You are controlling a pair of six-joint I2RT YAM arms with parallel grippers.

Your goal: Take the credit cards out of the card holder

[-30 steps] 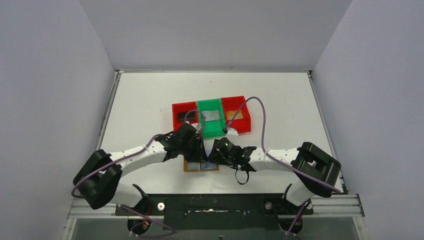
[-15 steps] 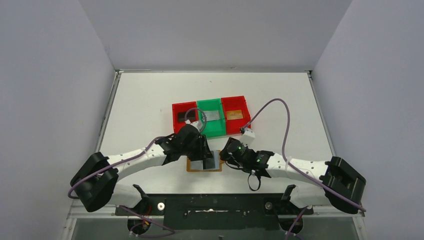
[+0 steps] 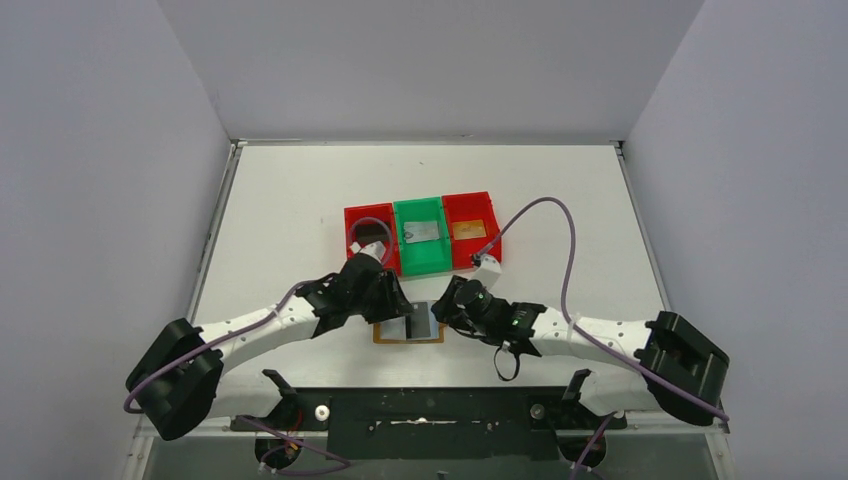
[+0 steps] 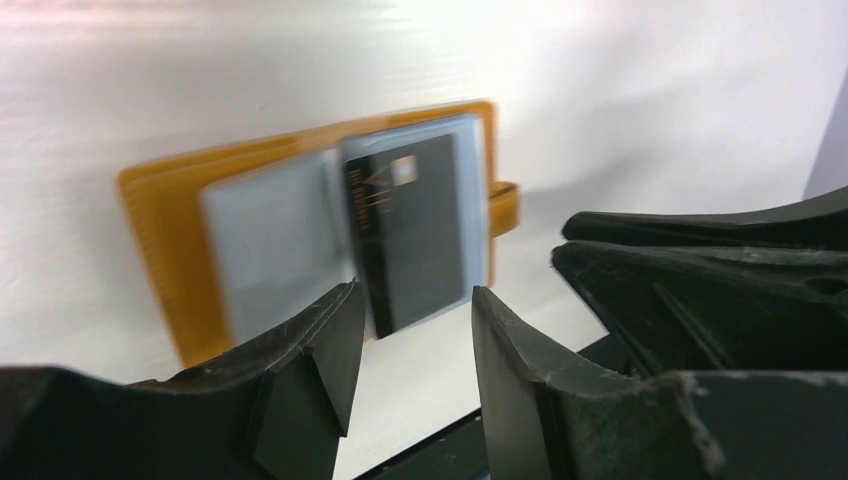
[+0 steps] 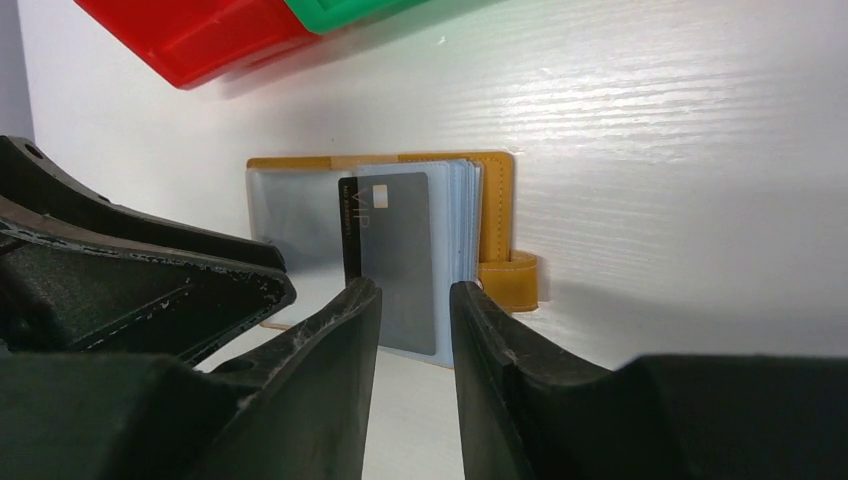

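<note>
The tan card holder (image 3: 384,334) lies open and flat near the table's front edge, with its pale blue-grey sleeves up and its snap tab (image 5: 508,280) on the right. A dark grey credit card (image 3: 421,323) (image 4: 415,235) (image 5: 397,258) sits in the top sleeve on the holder's right half. My left gripper (image 3: 399,304) (image 4: 415,335) hovers at the holder's left rear, open and empty. My right gripper (image 3: 443,309) (image 5: 413,320) is at the holder's right edge, its jaws a narrow gap apart with the card and sleeves showing between them. It points at the card.
Behind the holder stand three bins side by side. The left red bin (image 3: 352,218) holds a black card (image 3: 371,232), the green bin (image 3: 425,262) a silver-grey card (image 3: 423,232), and the right red bin (image 3: 489,222) an orange-brown card (image 3: 466,229). Purple cables loop over both arms.
My left gripper barely moved. My right arm swung out to the right, then edged in towards the holder, its jaws narrowing.
</note>
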